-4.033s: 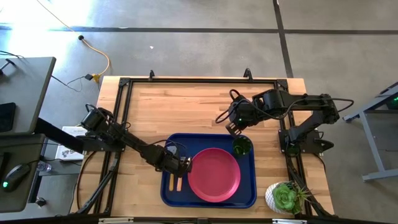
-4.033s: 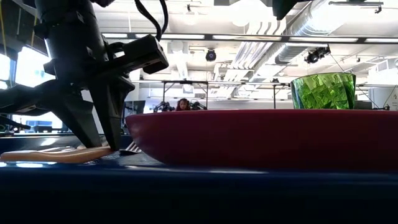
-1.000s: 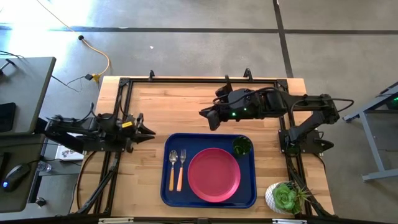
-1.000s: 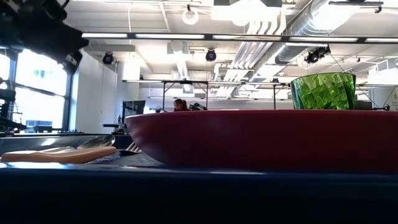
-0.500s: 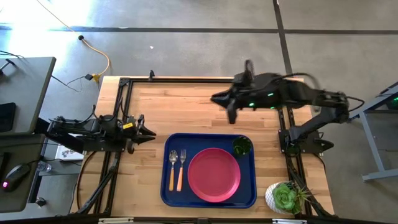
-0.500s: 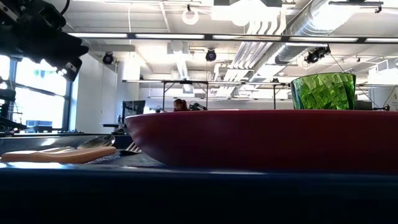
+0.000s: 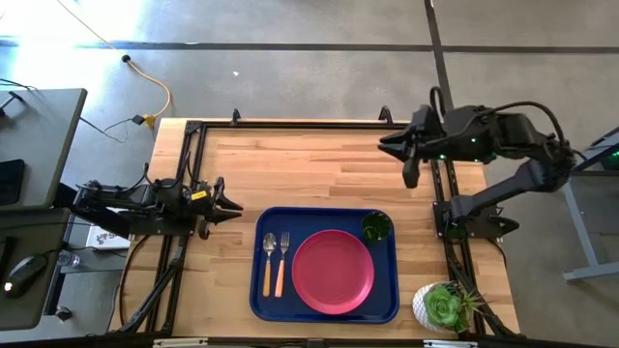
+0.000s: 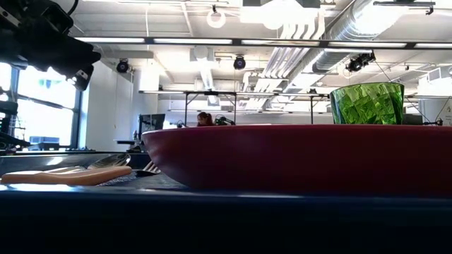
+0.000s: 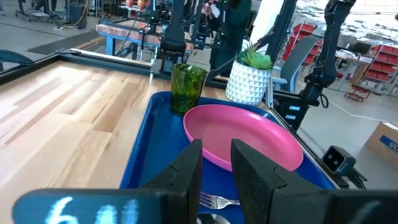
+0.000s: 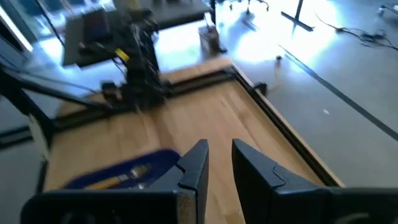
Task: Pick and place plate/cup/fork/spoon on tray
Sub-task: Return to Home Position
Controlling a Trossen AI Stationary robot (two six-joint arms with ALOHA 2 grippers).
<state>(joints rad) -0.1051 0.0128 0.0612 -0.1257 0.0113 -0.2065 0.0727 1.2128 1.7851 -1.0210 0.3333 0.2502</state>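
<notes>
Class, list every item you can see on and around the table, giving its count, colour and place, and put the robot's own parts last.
tray: 1, dark blue, table's near middle
plate: 1, pink-red, centre of tray
cup: 1, dark green, tray's far right corner
spoon: 1, silver with yellow-orange handle, tray's left side
fork: 1, silver with orange handle, between spoon and plate
succulent: 1, green in white pot, right of tray
left gripper: 1, dark, left table edge, empty
right gripper: 1, dark, above far right of table, empty

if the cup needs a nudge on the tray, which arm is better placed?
Right, probably. The right gripper hangs over the table's right side, nearer the cup in the tray's corner there. The left gripper sits past the tray's opposite side.
</notes>
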